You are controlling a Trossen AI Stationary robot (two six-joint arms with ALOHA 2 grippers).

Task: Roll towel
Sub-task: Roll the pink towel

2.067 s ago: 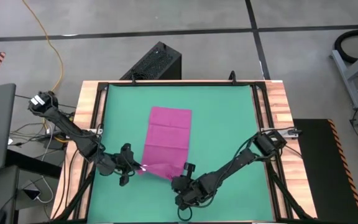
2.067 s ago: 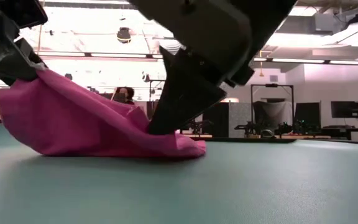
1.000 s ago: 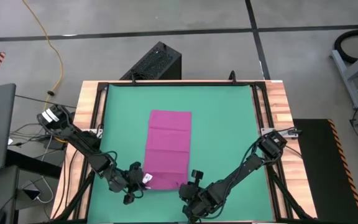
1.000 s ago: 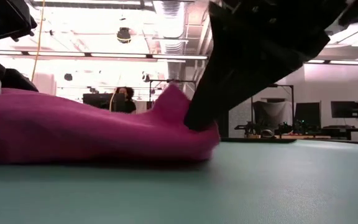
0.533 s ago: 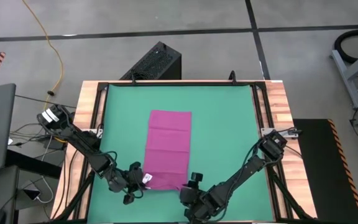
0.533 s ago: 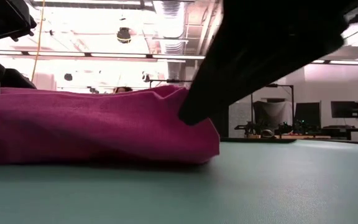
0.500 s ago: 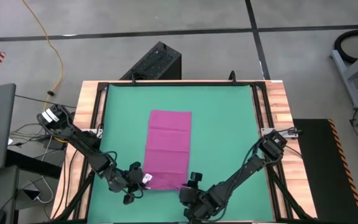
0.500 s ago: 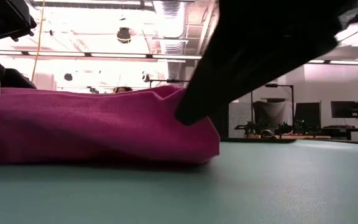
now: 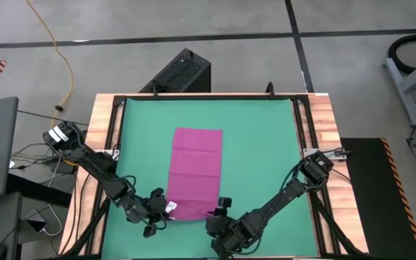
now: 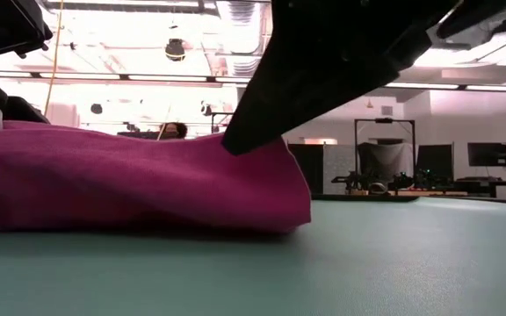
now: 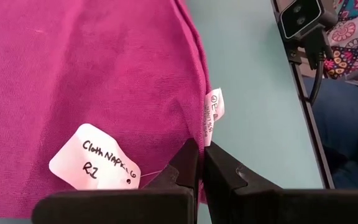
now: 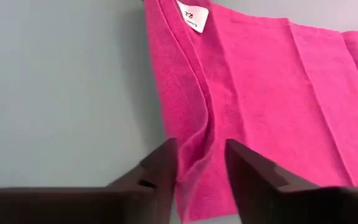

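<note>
A plain magenta-pink towel (image 9: 194,172) is seen on a green mat (image 9: 258,144); its white tag (image 11: 93,158) is handwritten in black.

The towel (image 10: 130,180) lies in a low magenta heap across the left and middle of the green mat (image 10: 367,263), its right edge folded down to the surface. A large dark shape — the right claw (image 10: 235,140) — comes down from the upper right, its tip touching the top of the cloth near the right end. At the far left another dark part, the left claw (image 10: 3,110), sits against the towel's upper edge, a bit of white just beside it. Beyond the desk — a bright room with ceiling lights (image 10: 174,48), a person (image 10: 172,132) partly hidden behind the cloth, and dark monitors (image 10: 487,154) at right.
</note>
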